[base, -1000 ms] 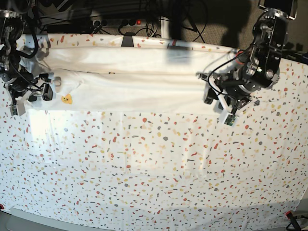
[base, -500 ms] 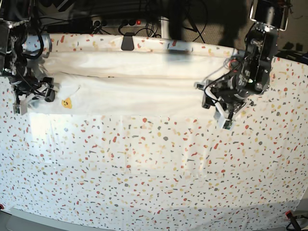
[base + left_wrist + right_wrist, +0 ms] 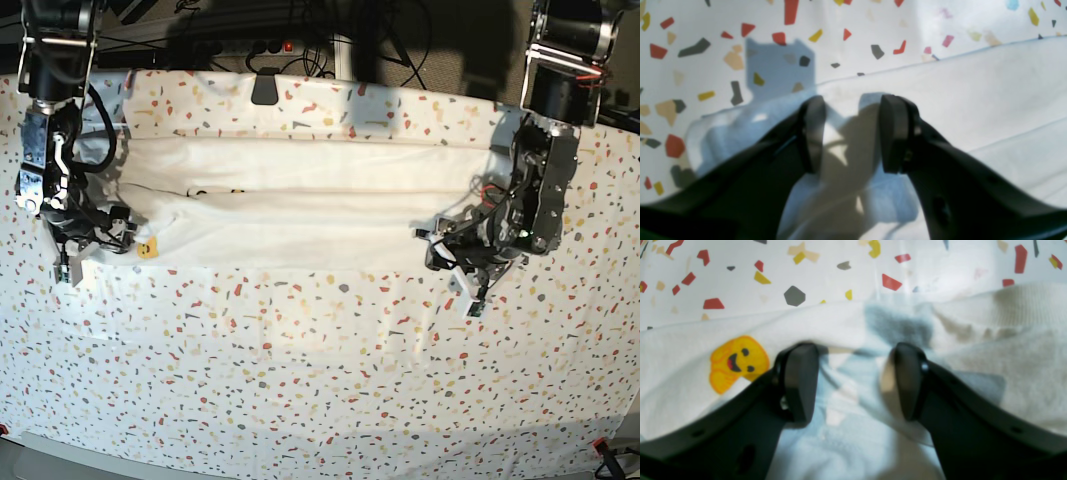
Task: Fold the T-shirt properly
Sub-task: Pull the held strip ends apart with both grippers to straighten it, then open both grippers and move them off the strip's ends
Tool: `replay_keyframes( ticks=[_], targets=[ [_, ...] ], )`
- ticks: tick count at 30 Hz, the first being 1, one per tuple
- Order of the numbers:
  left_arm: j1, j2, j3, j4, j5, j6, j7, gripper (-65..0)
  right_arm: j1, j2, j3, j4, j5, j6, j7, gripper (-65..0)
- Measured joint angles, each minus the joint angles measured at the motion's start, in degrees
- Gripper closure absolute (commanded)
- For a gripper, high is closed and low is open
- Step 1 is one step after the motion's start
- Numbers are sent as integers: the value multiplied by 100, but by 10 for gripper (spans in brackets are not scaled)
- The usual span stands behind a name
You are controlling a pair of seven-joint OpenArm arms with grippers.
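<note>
Bench (image 3: 320, 380) under a speckled tablecloth (image 3: 330, 340). The T-shirt (image 3: 300, 205) lies as a long white band across the far half, already folded lengthwise, with layered edges running side to side. Its near edge sits roughly level with both my hands.

Left hand (image 3: 462, 262) is at the shirt's end on the base view's right. Its wrist view shows the jaws wide apart, nothing pinched, with the cloth corner below and between the fingers (image 3: 813, 133).

Right hand (image 3: 92, 238) is at the opposite end, by the small yellow print (image 3: 738, 361). Jaws spread here too, hovering over bunched fabric beside the ribbed collar (image 3: 1023, 306), gripping nothing.

My read: the lengthwise fold is down, I've let go, and the crosswise fold is next. That calls for re-pinching one end through all layers and carrying it over toward the other. Risk: catching only the top layer.
</note>
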Motion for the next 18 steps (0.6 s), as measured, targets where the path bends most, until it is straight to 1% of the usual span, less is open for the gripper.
replay_keyframes(
  ticks=[3, 8, 13, 18],
  targets=[
    [-83, 0, 4, 2, 26, 15, 168, -266, 83, 2, 0, -2, 0, -2, -118, -366],
    [-98, -2, 4, 136, 81, 57, 380, -266, 74, 22, 0, 52, 2, 0, -122, -366],
    [-2, -37, 7, 695, 177, 157, 820, -266, 57, 87, -4, 448, 22, 155, -317, -366],
    [-50, -35, 11, 1360, 177, 256, 798, -266, 61, 271, -31, 940, 26, 181, -376, -366]
  ],
)
